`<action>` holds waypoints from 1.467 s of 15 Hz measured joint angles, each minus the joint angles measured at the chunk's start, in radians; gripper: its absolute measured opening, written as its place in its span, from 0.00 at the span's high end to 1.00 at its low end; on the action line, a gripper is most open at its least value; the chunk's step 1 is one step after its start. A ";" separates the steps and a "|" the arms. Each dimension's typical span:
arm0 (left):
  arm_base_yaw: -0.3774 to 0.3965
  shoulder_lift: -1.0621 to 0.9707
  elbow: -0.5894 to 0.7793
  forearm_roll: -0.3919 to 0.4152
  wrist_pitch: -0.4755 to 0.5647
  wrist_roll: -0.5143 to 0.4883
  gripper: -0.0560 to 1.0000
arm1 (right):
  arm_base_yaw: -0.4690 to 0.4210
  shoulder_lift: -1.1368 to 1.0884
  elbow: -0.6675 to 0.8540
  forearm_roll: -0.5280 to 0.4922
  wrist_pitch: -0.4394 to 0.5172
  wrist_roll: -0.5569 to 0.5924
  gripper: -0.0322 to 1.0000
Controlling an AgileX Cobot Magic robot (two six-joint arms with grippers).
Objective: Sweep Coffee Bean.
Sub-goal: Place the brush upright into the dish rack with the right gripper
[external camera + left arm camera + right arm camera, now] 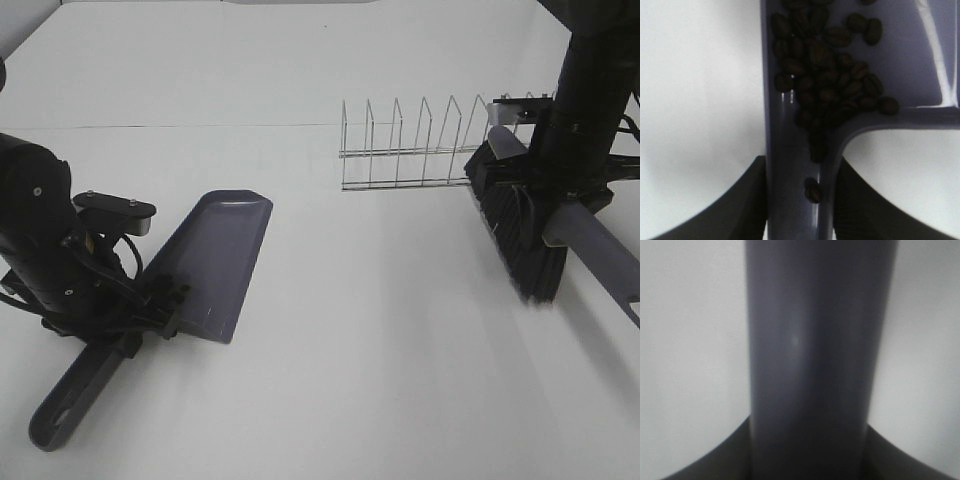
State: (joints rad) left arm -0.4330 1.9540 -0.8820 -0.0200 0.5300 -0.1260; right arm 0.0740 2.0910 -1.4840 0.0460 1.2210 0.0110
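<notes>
At the left, the left gripper (140, 318) is closed tight on the handle of a grey dustpan (222, 262), whose wide lip points toward the far side of the white table (380, 380). The coffee beans (827, 85) lie heaped inside the pan at the handle end, a few of them down in the handle's channel. Farther right stands a wire rack (410, 145). Just beside its right end, the right gripper (556, 190) is clamped on the grey handle of 1 dark brush (522, 245), its bristles pointing down toward the table.
</notes>
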 joint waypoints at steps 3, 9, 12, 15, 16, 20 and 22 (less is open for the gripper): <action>0.000 0.000 0.000 0.000 0.000 0.000 0.65 | 0.000 0.009 0.000 0.003 0.000 -0.026 0.69; 0.000 0.000 0.000 0.000 0.001 0.000 0.65 | 0.000 0.104 -0.139 0.003 -0.003 -0.045 0.69; 0.000 0.000 0.000 0.000 0.001 0.000 0.65 | 0.000 0.135 -0.179 0.003 0.001 -0.046 0.69; 0.000 0.000 0.000 0.000 0.001 0.000 0.65 | 0.000 0.176 -0.256 0.021 0.005 -0.051 0.69; 0.000 0.000 0.000 0.000 0.001 0.000 0.65 | 0.000 0.192 -0.285 0.031 0.005 -0.050 0.69; 0.000 0.000 0.000 0.000 0.001 0.000 0.65 | 0.000 0.239 -0.379 0.045 0.005 -0.039 0.69; 0.000 0.000 0.000 0.000 0.001 0.000 0.65 | 0.000 0.266 -0.420 0.065 0.006 -0.024 0.69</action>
State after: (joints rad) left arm -0.4330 1.9540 -0.8820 -0.0200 0.5310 -0.1260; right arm 0.0740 2.3570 -1.9040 0.1110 1.2270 -0.0130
